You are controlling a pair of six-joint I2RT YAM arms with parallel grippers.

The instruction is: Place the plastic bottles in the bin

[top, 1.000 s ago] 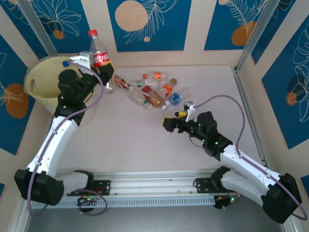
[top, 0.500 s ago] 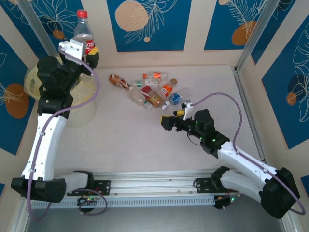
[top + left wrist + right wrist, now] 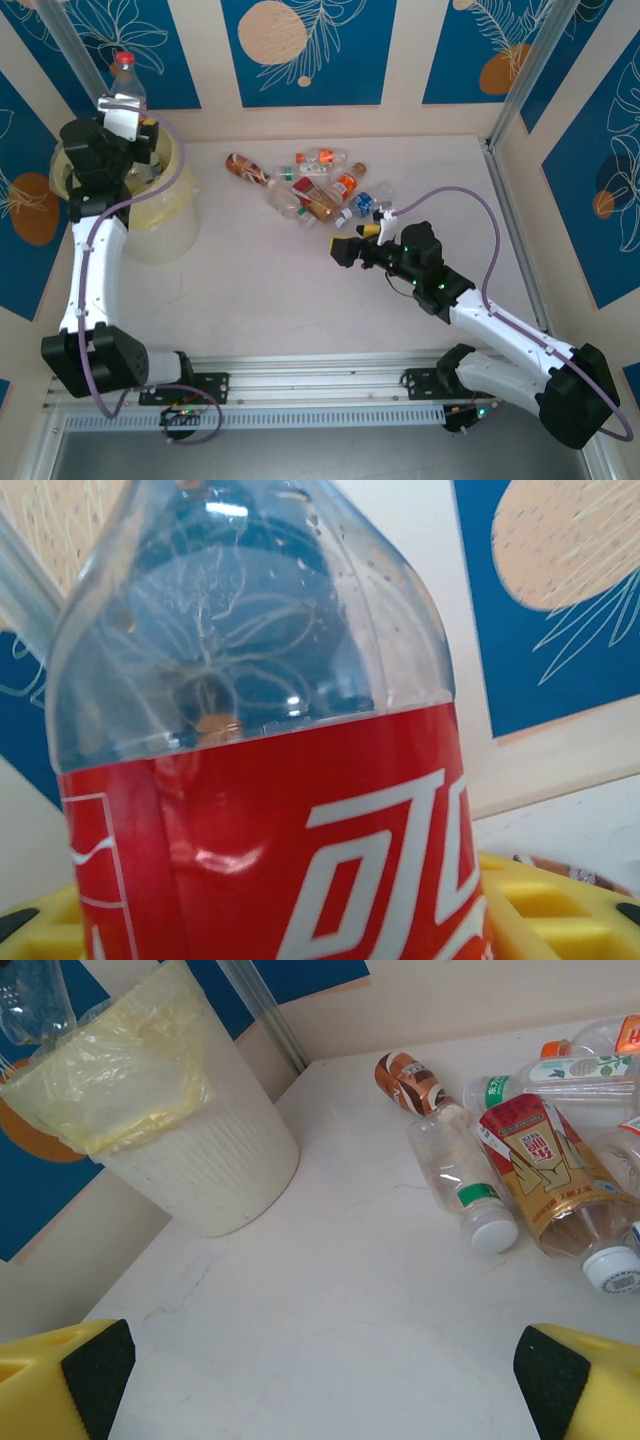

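Note:
My left gripper (image 3: 133,118) is shut on a clear bottle with a red label and a red cap (image 3: 124,78). It holds the bottle upright over the pale-yellow bin (image 3: 160,225) at the far left. In the left wrist view the red label (image 3: 260,820) fills the space between my yellow fingers (image 3: 545,905). Several more plastic bottles (image 3: 320,190) lie in a pile at the back middle of the table, and a brown one (image 3: 245,168) lies nearest the bin. My right gripper (image 3: 348,246) hovers open just in front of the pile, with nothing between its fingertips (image 3: 95,1365).
The bin (image 3: 190,1160) is lined with a clear bag and stands against the left wall. A clear bottle with a blue label (image 3: 465,1185) lies nearest my right gripper. Bare tabletop (image 3: 330,1290) lies between the bin and the pile.
My left arm has swung the red-labelled bottle leftwards from beside the pile to above the bin. My right gripper has crept slightly left and stays open.

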